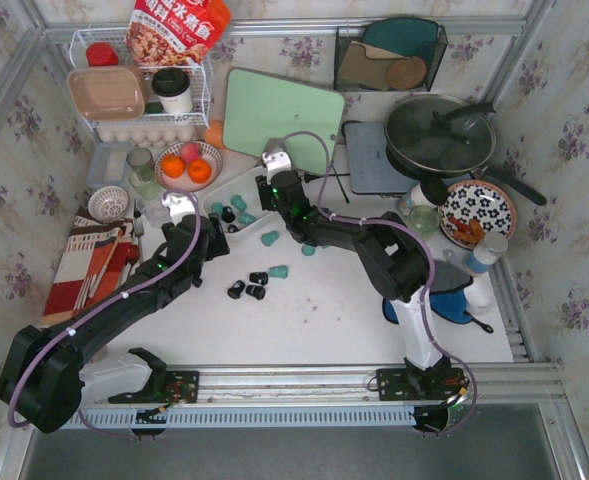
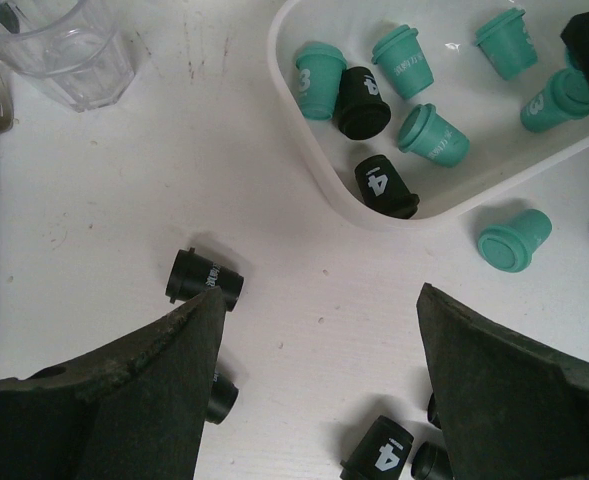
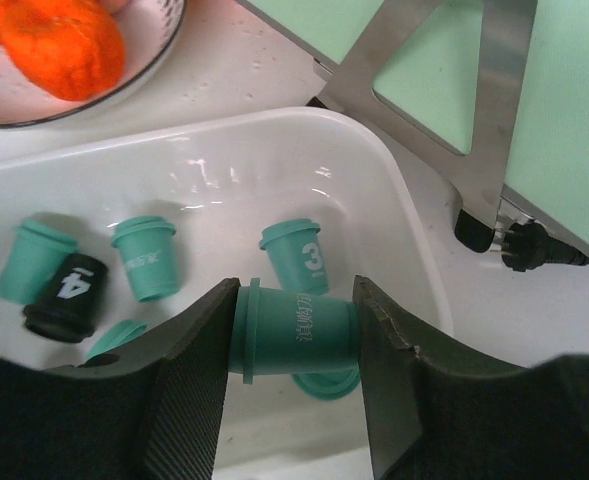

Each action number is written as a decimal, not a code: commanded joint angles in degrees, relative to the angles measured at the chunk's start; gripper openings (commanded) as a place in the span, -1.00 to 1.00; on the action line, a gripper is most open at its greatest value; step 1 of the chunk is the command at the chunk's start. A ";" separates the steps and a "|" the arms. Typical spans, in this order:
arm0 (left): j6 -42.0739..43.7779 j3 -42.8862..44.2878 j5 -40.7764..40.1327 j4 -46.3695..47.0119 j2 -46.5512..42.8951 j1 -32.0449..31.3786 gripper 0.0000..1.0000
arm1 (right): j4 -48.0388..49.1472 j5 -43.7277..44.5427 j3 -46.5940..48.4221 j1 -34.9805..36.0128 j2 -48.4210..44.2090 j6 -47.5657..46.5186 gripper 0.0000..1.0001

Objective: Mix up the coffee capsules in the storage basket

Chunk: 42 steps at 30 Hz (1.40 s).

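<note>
At the back left of your table stood a white wire rack (image 1: 202, 95). It held a pinkish-tan tray (image 1: 106, 93), a black-lidded jar (image 1: 173, 90) and a row of eggs (image 1: 139, 131), with a red snack bag (image 1: 179, 28) at its top. In front of it you had a bowl (image 1: 214, 155) of oranges (image 1: 199, 171), a clear glass (image 1: 141, 165), a small patterned bowl (image 1: 107, 203) and a striped cloth (image 1: 86, 265). A pale green cutting board (image 1: 279, 110) stood in a metal stand (image 3: 489, 110) at the centre back. To your right, a lidded black pan (image 1: 440, 133) sat on a grey hob (image 1: 372, 165), near a flowered plate (image 1: 477, 212).
</note>
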 commanded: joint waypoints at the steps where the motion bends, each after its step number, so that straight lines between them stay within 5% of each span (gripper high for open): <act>1: -0.53 0.57 -0.05 0.29 -0.39 0.02 0.61 | 0.53 3.01 1.99 0.00 1.64 -0.43 0.29; 14: -0.66 0.64 0.03 -0.11 -0.74 0.02 0.61 | -4.90 0.45 -2.41 -0.02 -7.61 4.65 0.47; 34: -1.19 0.42 -0.04 -0.47 -1.49 0.03 0.60 | 2.14 4.61 -30.06 0.00 -40.92 -1.28 0.42; 35: -1.14 0.40 -0.11 -0.36 -1.18 0.02 0.60 | 2.82 5.15 -31.96 0.00 -43.17 -1.86 0.46; 37: -1.01 0.56 -0.13 -0.25 -0.50 0.05 0.60 | 4.08 6.74 -36.25 0.00 -47.37 -3.30 0.96; 42: -0.39 1.18 -0.80 -0.16 1.52 0.02 0.60 | 7.31 11.87 -48.56 0.00 -59.65 -7.09 1.00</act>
